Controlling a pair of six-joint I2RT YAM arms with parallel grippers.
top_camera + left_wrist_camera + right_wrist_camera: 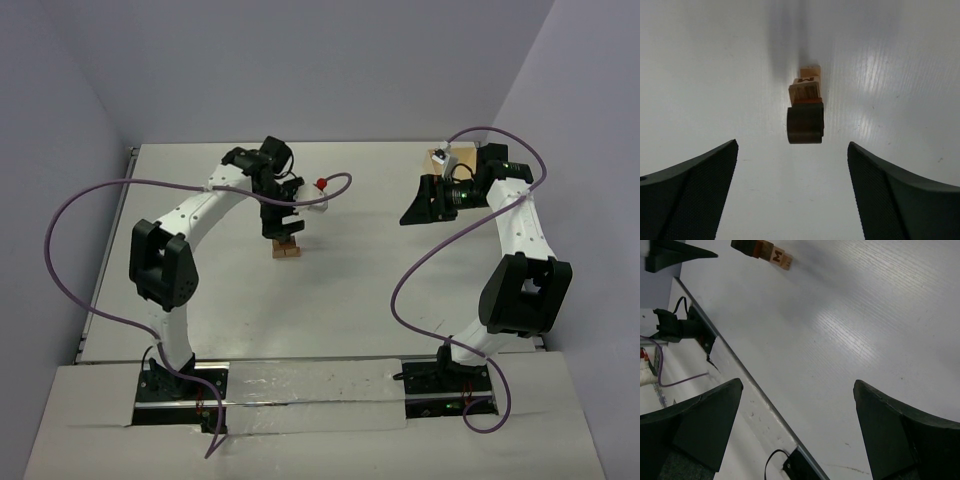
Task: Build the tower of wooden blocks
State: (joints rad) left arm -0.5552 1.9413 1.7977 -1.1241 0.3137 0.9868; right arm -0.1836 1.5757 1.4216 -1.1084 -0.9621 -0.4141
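The tower [287,248] stands on the white desk [360,300], a bit left of the middle. From above it looks very small, and the left gripper [280,222] hangs right over it and hides its top.

The left wrist camera looks down on the tower [805,107]. A dark block [805,124] is on top. Tan blocks [805,89] with letters peek out under it. I cannot tell how many blocks there are. The left gripper [792,145] is spread wide, with one finger on each side of the tower, and it touches nothing.

In the right wrist view the tower [762,250] sits at the top edge and is partly cut off. One tan block shows a letter M.

The right gripper [425,205] is well apart on the right side. It is spread wide too [797,385] and holds nothing. A tan wood thing [440,158] peeks out behind the right arm, mostly hidden.
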